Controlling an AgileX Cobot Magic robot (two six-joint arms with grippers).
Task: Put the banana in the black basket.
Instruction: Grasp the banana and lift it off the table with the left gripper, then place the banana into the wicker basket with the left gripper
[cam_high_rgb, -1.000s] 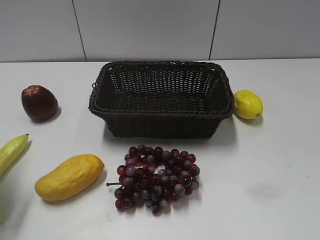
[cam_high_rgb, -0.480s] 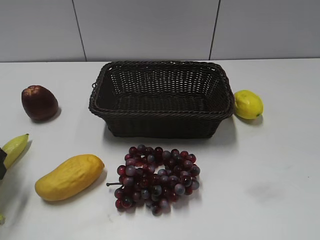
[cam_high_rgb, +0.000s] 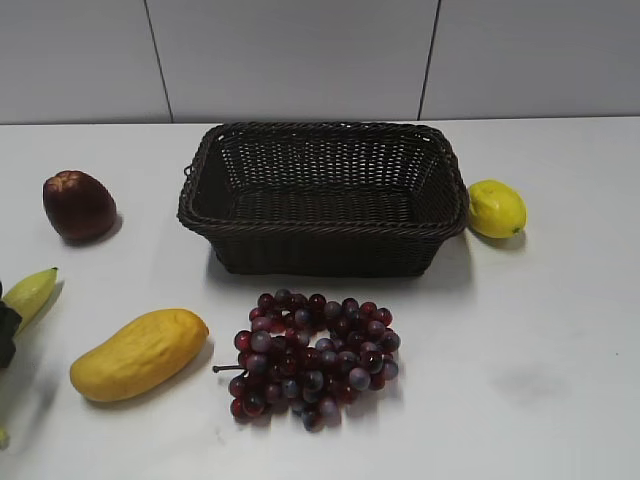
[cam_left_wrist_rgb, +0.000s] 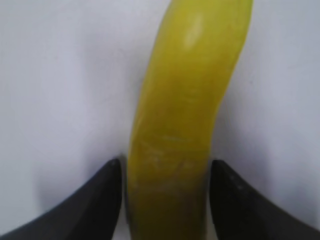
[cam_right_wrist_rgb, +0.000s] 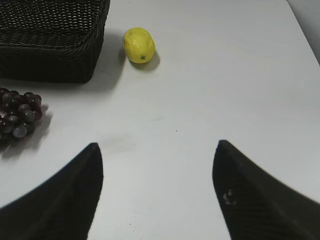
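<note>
The banana (cam_high_rgb: 30, 291) lies at the far left edge of the table, and only its greenish-yellow tip shows in the exterior view. In the left wrist view the banana (cam_left_wrist_rgb: 187, 115) runs lengthwise between my left gripper's (cam_left_wrist_rgb: 165, 200) two dark fingers, with a thin gap on each side. A dark part of that gripper (cam_high_rgb: 5, 335) shows at the left edge of the exterior view. The black basket (cam_high_rgb: 325, 255) stands empty at the back centre. It also shows in the right wrist view (cam_right_wrist_rgb: 50, 55). My right gripper (cam_right_wrist_rgb: 157, 170) is open and empty over bare table.
A yellow mango (cam_high_rgb: 138, 353) lies right of the banana. A bunch of red grapes (cam_high_rgb: 312, 355) lies in front of the basket. A dark red fruit (cam_high_rgb: 78, 205) sits at the back left. A lemon (cam_high_rgb: 496, 208) sits right of the basket.
My left gripper has come into view at the left edge and now covers the banana's lower part. Nothing else moved.
</note>
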